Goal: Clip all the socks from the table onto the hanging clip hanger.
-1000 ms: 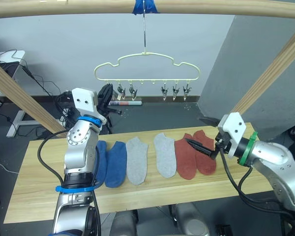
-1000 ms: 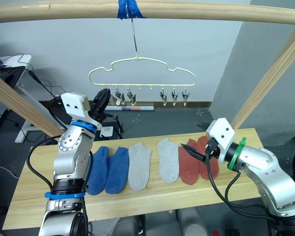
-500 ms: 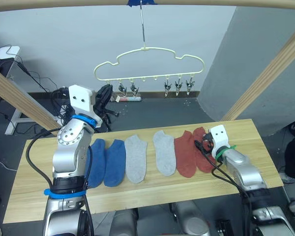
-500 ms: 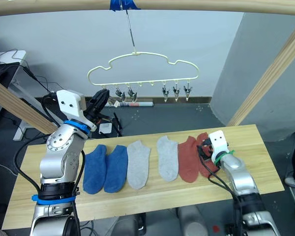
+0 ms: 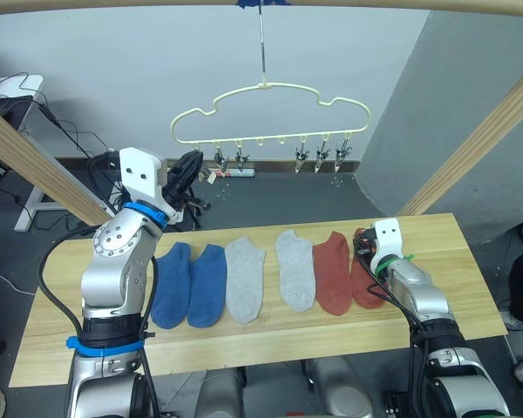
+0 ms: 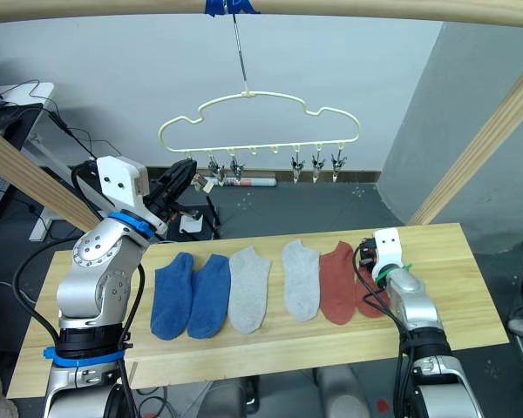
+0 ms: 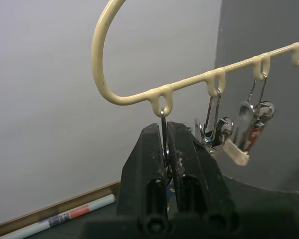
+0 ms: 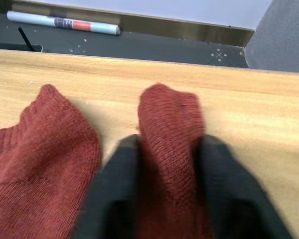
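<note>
Your right gripper (image 8: 169, 189) straddles the outermost rust sock (image 8: 170, 149) near the table's (image 5: 471, 287) right end, fingers spread for a pinch, while your left gripper (image 7: 167, 149) clamps a clip (image 7: 163, 130) (steadying it) on the clip hanger (image 5: 270, 109) above.

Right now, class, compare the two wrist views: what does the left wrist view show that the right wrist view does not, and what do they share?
Left wrist view alone: the yellow clip hanger, its jaws shut on the end clip, other clips hanging beside. Right wrist view alone: the wooden table and two red socks, its open jaws either side of one sock. Both share the striped tube lying on the dark floor by the wall.
</note>
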